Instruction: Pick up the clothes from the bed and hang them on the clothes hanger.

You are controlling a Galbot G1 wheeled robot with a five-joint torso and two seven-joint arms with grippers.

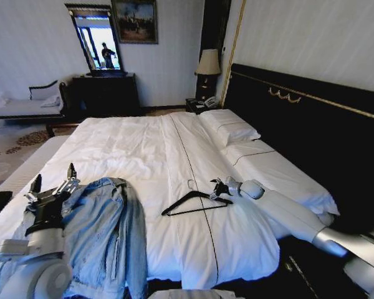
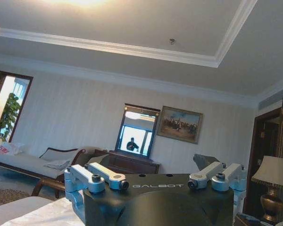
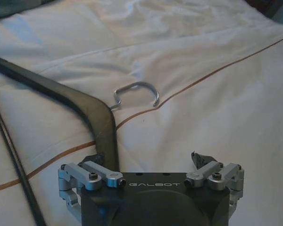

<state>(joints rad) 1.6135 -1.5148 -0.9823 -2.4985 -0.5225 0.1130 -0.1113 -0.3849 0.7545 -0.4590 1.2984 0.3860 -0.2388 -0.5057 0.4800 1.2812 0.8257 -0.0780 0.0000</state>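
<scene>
Left gripper: our left gripper (image 1: pixel 53 180) is up over the near left part of the bed, just beside the jacket collar. Its fingers point up and stand wide apart. It holds nothing.

Jacket: the blue denim jacket (image 1: pixel 106 233) lies flat on the white cover at the near left. Its bottom end hangs over the near edge of the bed. It is well apart from the hanger.

Bed: the bed (image 1: pixel 137 146) is big and white, with pillows by the tall black headboard (image 1: pixel 311 131) on the right.

Clothes hanger: the clothes hanger (image 1: pixel 190 202) lies near the middle of the bed, on a thin brown stripe. In the right wrist view its metal hook (image 3: pixel 137 92) rests on the sheet and its black arm (image 3: pixel 92 110) runs down to our fingers.

Right gripper: our right gripper (image 1: pixel 219 189) is low on the bed at the right end of the hanger. Its fingers are apart, and one dark pad touches the hanger arm. We think it is not gripped yet.

How to do it well: we think we should close slowly on the hanger arm near the bend, and pinch only the hanger, not the sheet. Then we lift it level, so the hook does not catch the cover.
</scene>
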